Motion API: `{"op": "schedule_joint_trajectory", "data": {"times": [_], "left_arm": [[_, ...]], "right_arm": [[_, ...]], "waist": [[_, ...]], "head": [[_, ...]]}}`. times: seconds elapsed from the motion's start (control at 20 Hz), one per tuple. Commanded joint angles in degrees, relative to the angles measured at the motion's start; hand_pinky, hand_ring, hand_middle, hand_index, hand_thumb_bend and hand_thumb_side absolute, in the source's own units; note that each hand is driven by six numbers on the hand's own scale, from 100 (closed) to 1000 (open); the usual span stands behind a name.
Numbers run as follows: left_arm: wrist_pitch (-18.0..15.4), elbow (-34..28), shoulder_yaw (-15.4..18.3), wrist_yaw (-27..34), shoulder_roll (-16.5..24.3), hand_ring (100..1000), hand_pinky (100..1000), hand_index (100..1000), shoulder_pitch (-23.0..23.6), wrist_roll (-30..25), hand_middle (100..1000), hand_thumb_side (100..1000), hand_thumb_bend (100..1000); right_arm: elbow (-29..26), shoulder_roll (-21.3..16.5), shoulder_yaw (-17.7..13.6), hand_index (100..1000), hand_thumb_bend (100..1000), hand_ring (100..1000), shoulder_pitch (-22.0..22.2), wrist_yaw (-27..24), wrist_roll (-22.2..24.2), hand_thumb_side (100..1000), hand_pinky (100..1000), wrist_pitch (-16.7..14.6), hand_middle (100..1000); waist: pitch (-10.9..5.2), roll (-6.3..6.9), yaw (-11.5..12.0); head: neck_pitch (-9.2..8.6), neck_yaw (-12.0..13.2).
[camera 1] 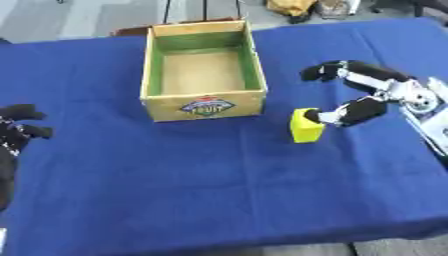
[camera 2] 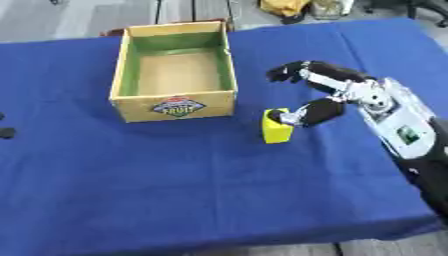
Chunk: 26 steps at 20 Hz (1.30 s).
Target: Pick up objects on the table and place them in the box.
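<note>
Right hand (camera 2: 337, 95) at the table's (camera 1: 219, 200) right edge, spread, thumb tip above yellow block (camera 2: 277, 127) just off box's (camera 1: 203, 106) front right corner, presumably to pinch and lift; left hand (camera 1: 17, 127) idle, relaxed, at the left edge.

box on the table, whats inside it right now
Nothing shows inside the box: just its bare tan floor and green inner walls. The near wall hides a strip of floor behind it. The yellow block stands outside, at the right hand.
</note>
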Motion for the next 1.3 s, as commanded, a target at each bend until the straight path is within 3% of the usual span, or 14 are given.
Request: {"op": "schedule_joint_trajectory", "data": {"times": [0.05,0.6,0.9,1.3], "left_arm": [[-0.1,-0.8,0.1,-0.1,1.0,509,729,716,-0.4,-0.2,598,924,739],[-0.1,-0.7,0.1,-0.1,0.9,509,729,716,-0.3,-0.1,598,925,738],[-0.1,-0.7,0.1,-0.1,0.9,508,729,716,-0.3,-0.1,598,925,738],[-0.1,-0.7,0.2,-0.1,1.0,508,729,716,-0.2,-0.1,598,925,737]], "right_arm": [[3.3,-0.3,0.1,965,384,929,-1.7,2.7,0.0,521,889,-1.2,874],[9.9,1.0,0.2,966,366,932,-2.7,6.5,-0.6,520,891,-3.7,879],[9.4,0.7,0.1,967,341,929,-2.3,6.5,-0.6,528,890,-4.1,877],[4.2,-0.6,-0.3,968,326,926,-1.8,5.0,-1.0,527,891,-3.9,873]], "waist": [[-0.96,-0.02,0.1],[-0.93,-0.01,0.2],[-0.95,-0.01,0.1],[-0.99,-0.04,-0.1]], "head": [[-0.01,-0.1],[0.0,-0.1],[0.02,0.0],[0.05,-0.1]]}}
